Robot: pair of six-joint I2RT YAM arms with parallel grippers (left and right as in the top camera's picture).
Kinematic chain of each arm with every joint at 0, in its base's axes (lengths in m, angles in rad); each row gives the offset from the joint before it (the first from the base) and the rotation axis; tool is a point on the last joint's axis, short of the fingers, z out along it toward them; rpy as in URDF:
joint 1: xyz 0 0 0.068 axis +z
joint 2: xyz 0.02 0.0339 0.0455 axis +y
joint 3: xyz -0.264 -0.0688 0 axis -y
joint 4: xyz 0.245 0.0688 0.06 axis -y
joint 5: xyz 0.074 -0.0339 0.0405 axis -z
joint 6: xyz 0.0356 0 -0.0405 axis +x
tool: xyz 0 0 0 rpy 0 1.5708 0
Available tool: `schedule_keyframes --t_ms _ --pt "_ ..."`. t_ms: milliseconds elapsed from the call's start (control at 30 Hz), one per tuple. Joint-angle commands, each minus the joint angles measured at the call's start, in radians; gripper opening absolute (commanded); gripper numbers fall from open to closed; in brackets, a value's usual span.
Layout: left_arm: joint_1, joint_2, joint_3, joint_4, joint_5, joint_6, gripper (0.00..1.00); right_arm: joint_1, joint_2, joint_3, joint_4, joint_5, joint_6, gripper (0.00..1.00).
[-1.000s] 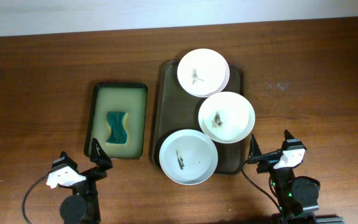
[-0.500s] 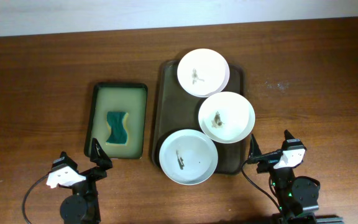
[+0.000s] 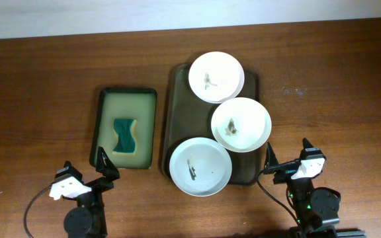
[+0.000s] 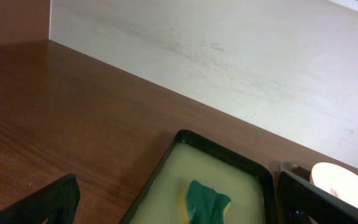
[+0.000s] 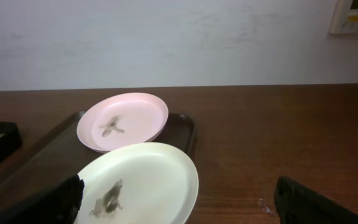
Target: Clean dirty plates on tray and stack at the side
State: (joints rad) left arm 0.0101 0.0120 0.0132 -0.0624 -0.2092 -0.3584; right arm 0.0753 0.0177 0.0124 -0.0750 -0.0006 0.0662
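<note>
Three round plates with dark smears lie on the dark brown tray: a far plate, a middle plate and a near plate. The right wrist view shows the far plate and the middle plate on the tray. My left gripper is open and empty at the near left, just short of the small green tray. My right gripper is open and empty at the near right, beside the brown tray's near right corner.
A small black-rimmed pale-green tray holds a teal and yellow sponge left of the brown tray; both show in the left wrist view, tray and sponge. A pale wall borders the table's far edge.
</note>
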Motion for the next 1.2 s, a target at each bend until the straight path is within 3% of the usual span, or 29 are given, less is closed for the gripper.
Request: schedule_keyframes --t_ms 0,133,267,300,367,433,500,600,633,700,867,900,933,967,1033,1067,1100,1133,1167 --pt "0.004 -0.005 -0.004 0.0 0.008 0.009 0.99 -0.004 -0.005 -0.007 -0.003 -0.006 -0.007 0.98" --pt "0.004 -0.005 -0.004 0.022 0.001 0.008 0.99 -0.004 -0.005 -0.007 -0.003 -0.006 -0.007 0.98" --pt "0.004 -0.005 -0.004 0.089 0.09 0.008 0.99 -0.004 -0.005 -0.007 0.034 0.014 -0.007 0.98" --pt "0.004 -0.005 -0.004 0.091 0.193 0.008 0.99 -0.004 -0.005 -0.007 0.035 -0.073 -0.006 0.98" --pt "0.004 -0.005 0.005 0.135 0.233 0.008 0.99 -0.004 -0.005 -0.002 0.127 -0.215 -0.006 0.98" --pt "0.004 0.013 0.092 0.135 0.259 0.008 1.0 -0.004 0.004 0.087 0.099 -0.232 -0.006 0.98" --pt "0.004 0.161 0.335 0.016 0.264 0.014 0.99 -0.004 0.116 0.309 -0.088 -0.234 -0.006 0.98" --pt "0.004 0.583 0.741 -0.323 0.343 0.016 0.99 -0.004 0.48 0.693 -0.418 -0.263 -0.006 0.98" --pt "0.004 0.795 0.92 -0.494 0.408 0.016 0.99 -0.004 0.655 0.872 -0.587 -0.281 -0.006 0.98" --pt "0.004 1.088 1.122 -0.697 0.424 0.016 0.99 -0.004 0.912 1.096 -0.765 -0.283 -0.006 0.98" --pt "0.003 1.383 1.148 -0.816 0.459 0.016 0.99 -0.004 1.16 1.146 -0.848 -0.456 -0.007 0.99" --pt "-0.01 1.438 1.148 -0.844 0.46 0.072 0.98 -0.004 1.174 1.145 -0.854 -0.456 -0.007 0.99" --pt "-0.054 1.518 1.148 -0.863 0.379 0.125 0.84 -0.004 1.184 1.145 -0.849 -0.456 -0.007 0.98" --pt "-0.095 1.594 1.147 -0.848 0.311 0.121 0.79 -0.004 1.184 1.145 -0.853 -0.456 -0.006 0.96" --pt "-0.151 1.73 1.147 -0.76 0.219 0.121 0.6 -0.004 1.184 1.145 -0.853 -0.456 -0.007 0.92" --pt "-0.172 1.809 1.147 -0.7 0.185 0.12 0.46 -0.004 1.184 1.145 -0.853 -0.456 -0.007 0.92" --pt "-0.175 1.888 1.147 -0.655 0.158 0.095 0.33 -0.004 1.184 1.145 -0.863 -0.456 -0.006 0.9" --pt "-0.175 1.914 1.147 -0.649 0.122 0.06 0.27 -0.004 1.184 1.145 -0.869 -0.456 -0.007 0.89" --pt "-0.175 1.923 1.155 -0.645 0.119 0.049 0.0 -0.004 1.184 1.145 -0.871 -0.447 -0.006 0.82"
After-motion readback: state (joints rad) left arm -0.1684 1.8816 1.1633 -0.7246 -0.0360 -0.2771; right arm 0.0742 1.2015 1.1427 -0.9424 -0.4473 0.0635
